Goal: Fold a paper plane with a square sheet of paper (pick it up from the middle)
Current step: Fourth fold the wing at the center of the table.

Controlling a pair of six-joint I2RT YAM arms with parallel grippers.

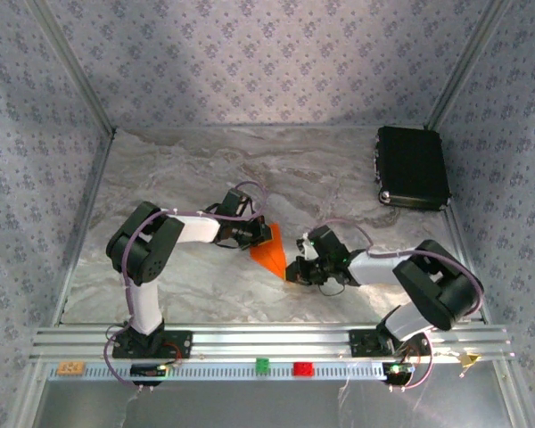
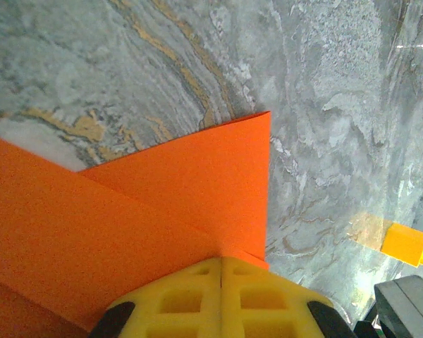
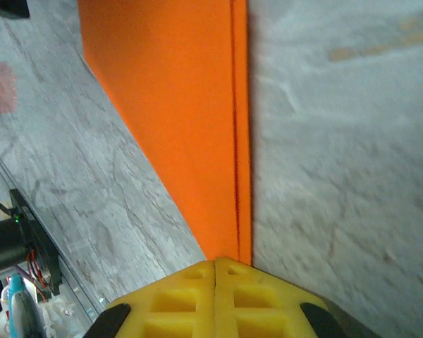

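Observation:
The square sheet of paper [image 1: 269, 251] is bright orange and lies flat on the marble table, folded in layers into a pointed wedge like a paper plane. My left gripper [image 1: 257, 236] is at its wide far end. In the left wrist view its yellow fingers are shut, with the left gripper [image 2: 221, 262] tip down on the paper [image 2: 162, 204] beside a folded edge. My right gripper [image 1: 294, 267] is at the narrow near end. In the right wrist view the right gripper [image 3: 216, 262] is shut over the tapering paper [image 3: 190, 105]. I cannot make out paper pinched between either pair of jaws.
A black box [image 1: 413, 167] lies at the back right. A small yellow-orange block [image 2: 407, 243] sits on the front rail at the left. On the front rail are a green block [image 1: 262, 364] and a red block [image 1: 302, 368].

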